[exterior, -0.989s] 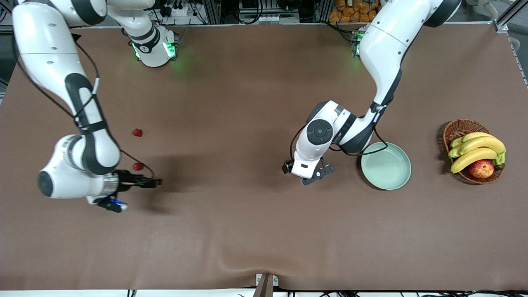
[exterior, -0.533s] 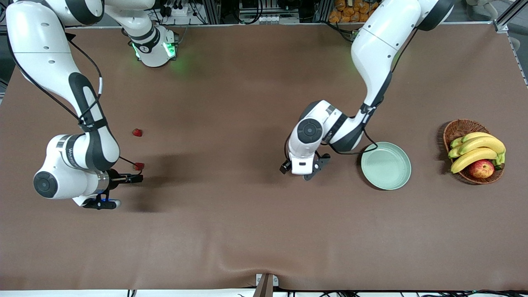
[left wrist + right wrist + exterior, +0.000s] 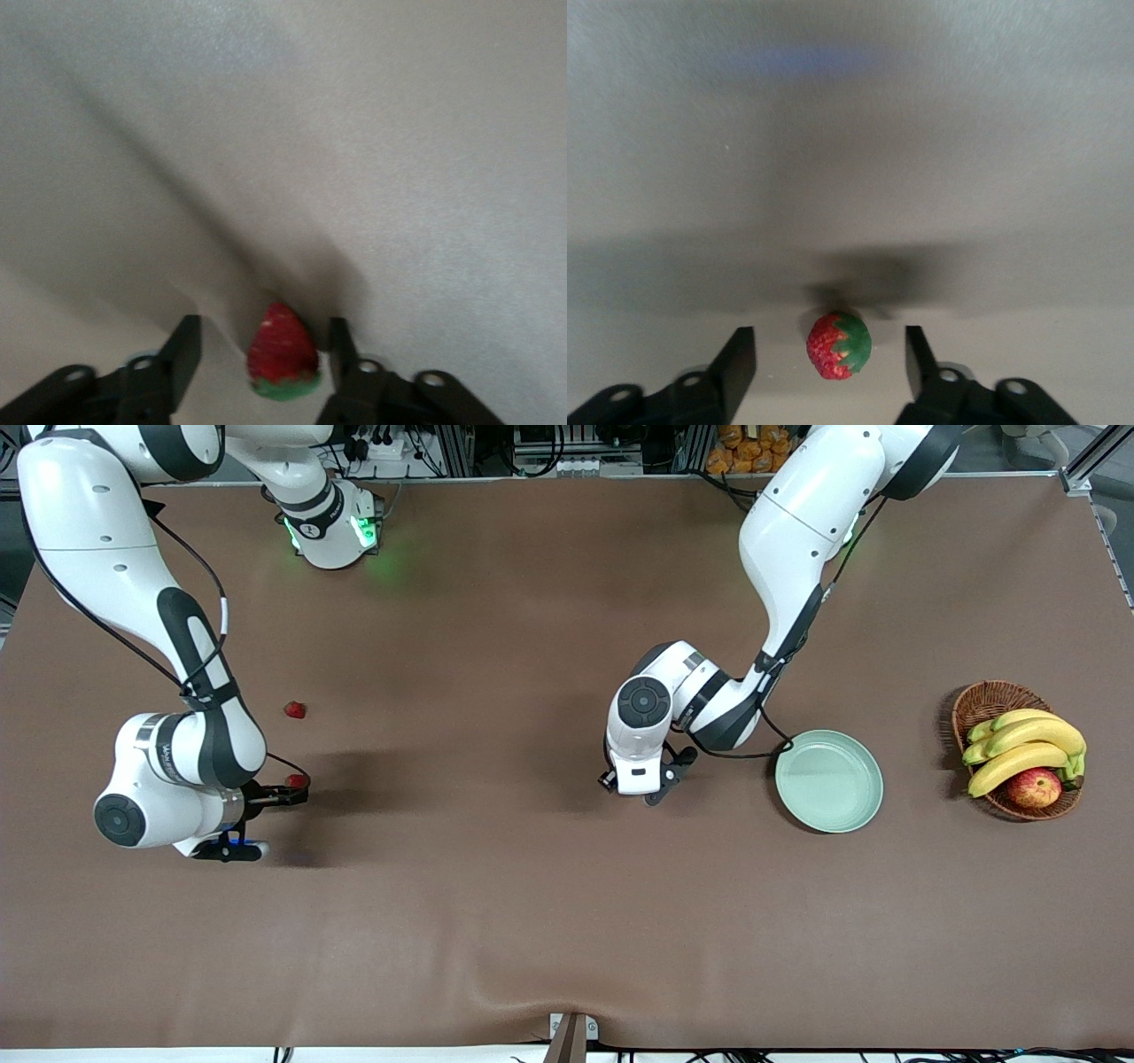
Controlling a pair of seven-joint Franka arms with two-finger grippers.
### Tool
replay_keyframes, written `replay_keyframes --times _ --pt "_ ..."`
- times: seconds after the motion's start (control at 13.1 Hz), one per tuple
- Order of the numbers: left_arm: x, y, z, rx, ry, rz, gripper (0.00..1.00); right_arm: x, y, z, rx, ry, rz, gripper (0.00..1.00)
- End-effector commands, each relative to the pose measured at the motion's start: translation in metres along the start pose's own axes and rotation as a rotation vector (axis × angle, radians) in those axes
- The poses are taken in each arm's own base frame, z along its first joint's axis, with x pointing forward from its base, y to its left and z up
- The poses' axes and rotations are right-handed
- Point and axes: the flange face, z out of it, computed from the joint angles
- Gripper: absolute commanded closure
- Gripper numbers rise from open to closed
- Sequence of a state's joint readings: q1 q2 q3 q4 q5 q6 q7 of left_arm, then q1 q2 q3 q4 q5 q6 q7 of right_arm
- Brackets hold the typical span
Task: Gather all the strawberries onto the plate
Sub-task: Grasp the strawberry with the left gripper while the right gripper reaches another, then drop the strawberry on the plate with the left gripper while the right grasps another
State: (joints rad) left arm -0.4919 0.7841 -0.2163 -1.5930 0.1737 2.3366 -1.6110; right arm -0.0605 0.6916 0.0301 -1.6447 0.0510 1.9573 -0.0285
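- Since a second ago, both arms have pulled in: the right gripper (image 3: 285, 794) has slid back to the strawberry (image 3: 297, 781) at middle left of the front view, and the left gripper (image 3: 654, 778) has swung in toward picture centre.
- Right wrist view: jaws spread wide, that berry (image 3: 839, 345) sitting on the worktop (image 3: 496, 903) squarely between them, not touched.
- Left wrist view: jaws spread too, a second strawberry (image 3: 283, 354) between them, closer to one finger (image 3: 344, 352); the front view hides this one under the left wrist.
- A third strawberry (image 3: 294, 709) lies alone, slightly above the right gripper in the picture.
- The plate (image 3: 829, 781) sits right of centre, with no berries in it; a fruit basket (image 3: 1016, 749) stands at the right edge.
- Step in hand, by my reading: two grasps lining up, none collected yet.
- Next: lower, close gently on each small berry, lift, carry to the plate; the right arm's trip is long.
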Motion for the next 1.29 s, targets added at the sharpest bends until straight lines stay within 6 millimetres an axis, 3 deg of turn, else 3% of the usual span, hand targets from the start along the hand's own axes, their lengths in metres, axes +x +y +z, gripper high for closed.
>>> replay_keyframes --times 0.0,0.23,0.46,0.53,0.76,0.91,0.99,1.07,1.22 --pt "0.002 0.01 -0.011 -0.032 0.023 -0.012 1.0 -0.003 0.003 0.001 -0.013 -0.008 -0.032 0.43" --pt "0.021 0.016 -0.047 -0.079 0.04 -0.025 1.0 -0.001 0.006 0.007 -0.011 -0.011 -0.052 0.52" --pt "0.071 -0.007 -0.107 -0.035 0.075 0.004 1.0 0.0 0.007 0.013 -0.01 -0.017 -0.051 0.53" --pt "0.086 -0.018 -0.119 0.001 0.078 0.044 1.0 -0.001 0.007 0.013 -0.01 -0.018 -0.051 0.56" --pt "0.14 -0.064 -0.116 0.112 0.058 0.162 1.0 0.0 0.006 0.013 -0.009 -0.017 -0.049 0.79" --pt "0.183 -0.094 -0.109 0.147 0.031 0.28 1.0 0.004 0.001 -0.002 0.0 0.015 -0.045 0.92" --pt "0.21 -0.111 -0.104 0.161 0.011 0.346 1.0 0.01 -0.009 -0.022 0.0 0.053 -0.05 0.97" --pt "0.232 -0.127 -0.096 0.174 -0.011 0.404 1.0 0.014 -0.035 -0.041 -0.002 0.092 -0.081 1.0" --pt "0.278 -0.155 -0.083 0.179 -0.051 0.512 1.0 0.012 -0.115 -0.056 0.066 0.125 -0.041 1.0"
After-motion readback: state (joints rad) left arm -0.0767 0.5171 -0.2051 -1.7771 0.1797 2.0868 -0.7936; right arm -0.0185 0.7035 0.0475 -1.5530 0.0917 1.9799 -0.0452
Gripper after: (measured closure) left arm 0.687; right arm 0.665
